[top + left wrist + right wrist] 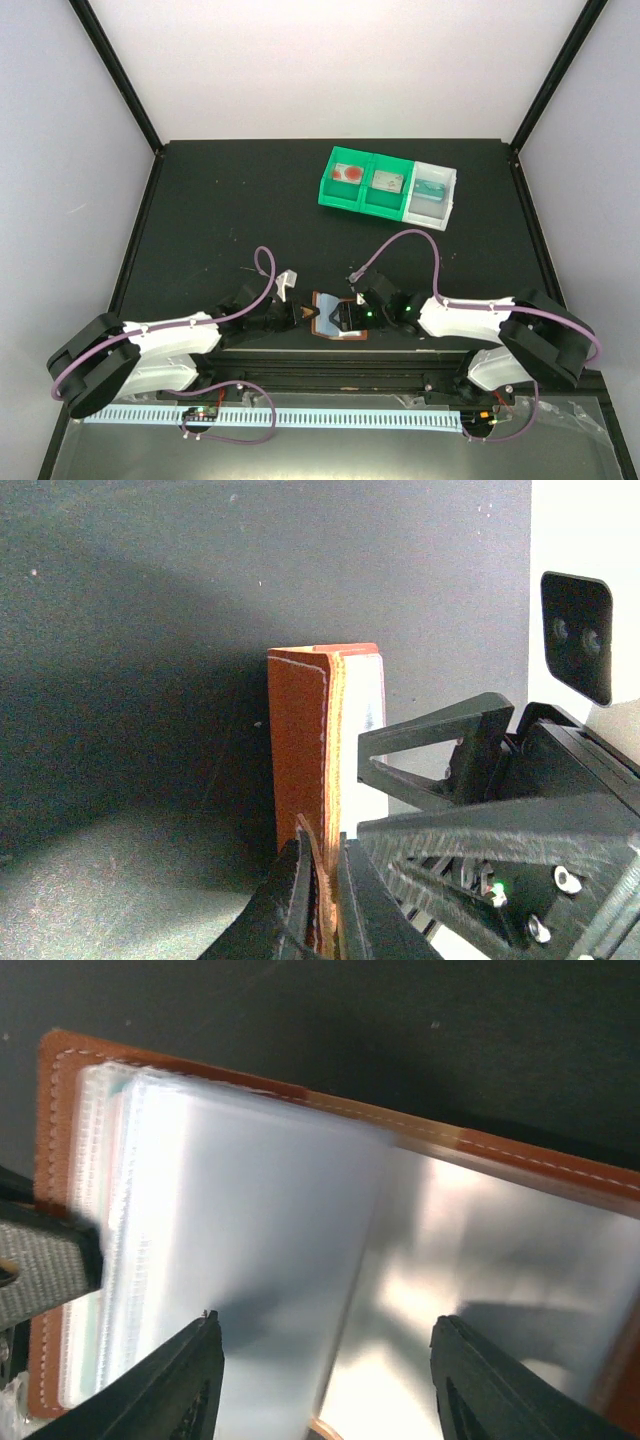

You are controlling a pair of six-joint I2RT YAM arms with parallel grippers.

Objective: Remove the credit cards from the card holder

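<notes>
The reddish-brown card holder (326, 318) lies open near the table's front edge, between my two grippers. In the left wrist view the holder (298, 730) shows edge-on, and my left gripper (324, 848) is shut on its near flap. In the right wrist view the holder's brown rim (52, 1110) frames pale pockets with a silvery-grey credit card face (250, 1240) in them. My right gripper (325, 1345) is open right over these pockets, one finger on each side of the fold. The grippers also show in the top view, the left (300, 315) and the right (346, 318).
Two joined green bins (364, 182) and a white bin (432, 194) stand at the back right, each with small items inside. Black frame posts rise at the table's far corners. A metal rail runs along the near edge behind the arm bases.
</notes>
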